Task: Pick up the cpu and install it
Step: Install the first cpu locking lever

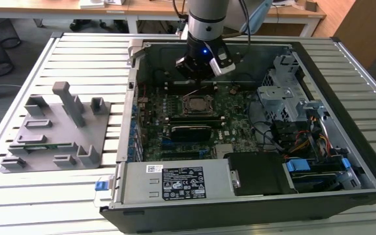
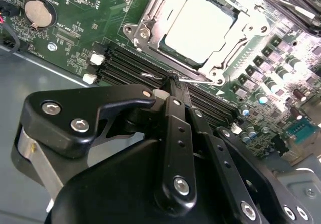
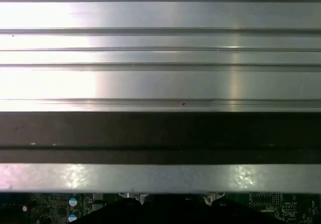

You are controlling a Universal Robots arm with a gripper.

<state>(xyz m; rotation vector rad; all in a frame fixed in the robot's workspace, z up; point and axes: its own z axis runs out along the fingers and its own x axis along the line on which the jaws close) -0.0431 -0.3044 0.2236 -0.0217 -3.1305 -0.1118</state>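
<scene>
In the second wrist view the cpu (image 2: 199,27), a flat square chip with a pale silver top, lies inside the metal-framed socket (image 2: 150,25) on the green motherboard. My gripper (image 2: 175,81) is shut, its black fingertips pressed together just beside the socket's edge. A thin wire lever (image 2: 150,76) runs across right at the tips. Whether the tips grip that lever I cannot tell. In the exterior view the gripper (image 1: 198,81) hangs low inside the open computer case, just behind the socket (image 1: 198,104).
A grey fixture block (image 1: 54,129) with a green memory stick (image 1: 41,145) lies at the exterior view's left on the slatted table. Inside the case are the power supply (image 1: 175,182), the drive cage (image 1: 286,93), cables and black memory slots (image 2: 125,66).
</scene>
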